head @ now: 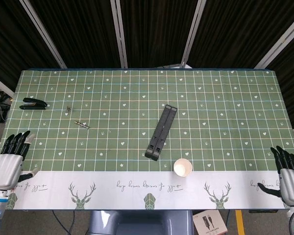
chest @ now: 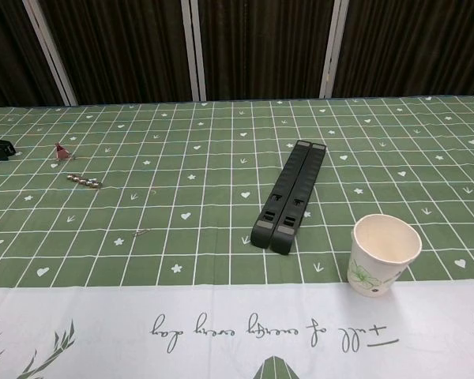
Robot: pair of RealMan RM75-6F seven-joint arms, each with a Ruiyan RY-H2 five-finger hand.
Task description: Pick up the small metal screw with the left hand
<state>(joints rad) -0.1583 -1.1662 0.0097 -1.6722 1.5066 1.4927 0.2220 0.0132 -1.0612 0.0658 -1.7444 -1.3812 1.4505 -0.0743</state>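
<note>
Honestly the screw [head: 82, 124] is tough for us to make out: in the head view it's just a thin silvery sliver, and in the chest view it reads more like a short beaded row of metal. It lies on the green cloth [head: 225, 107], well left of the black stand [head: 161, 132]. Our left hand [head: 10, 159] sits at the cloth's left edge, well apart from the screw, fingers spread and holding nothing. Right hand [head: 288, 171] is cut off by the frame, fingers apart, empty too. Neither hand shows in the chest view.
</note>
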